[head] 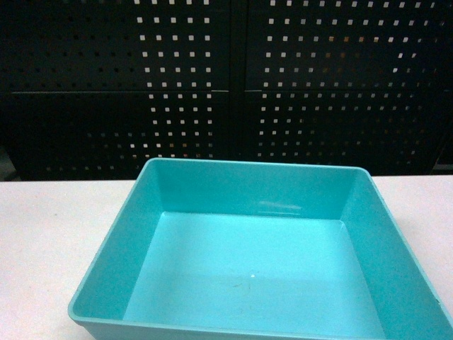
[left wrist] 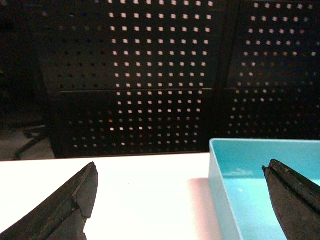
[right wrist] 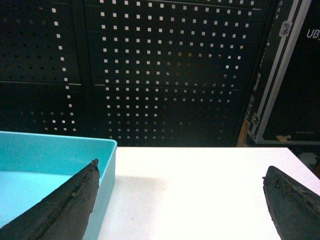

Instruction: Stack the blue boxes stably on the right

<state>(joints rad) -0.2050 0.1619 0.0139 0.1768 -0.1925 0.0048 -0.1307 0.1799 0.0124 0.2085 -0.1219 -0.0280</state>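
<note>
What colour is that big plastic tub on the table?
Light turquoise all over, the tub is plain and unpatterned; the head view shows it best.

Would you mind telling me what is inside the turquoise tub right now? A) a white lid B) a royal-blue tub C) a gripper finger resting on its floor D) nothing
D: the head view shows the tub with its floor bare, and both wrist views show only open interior beyond the left gripper and right gripper.

"UB" on black case (right wrist: pixel 305 75)
</note>
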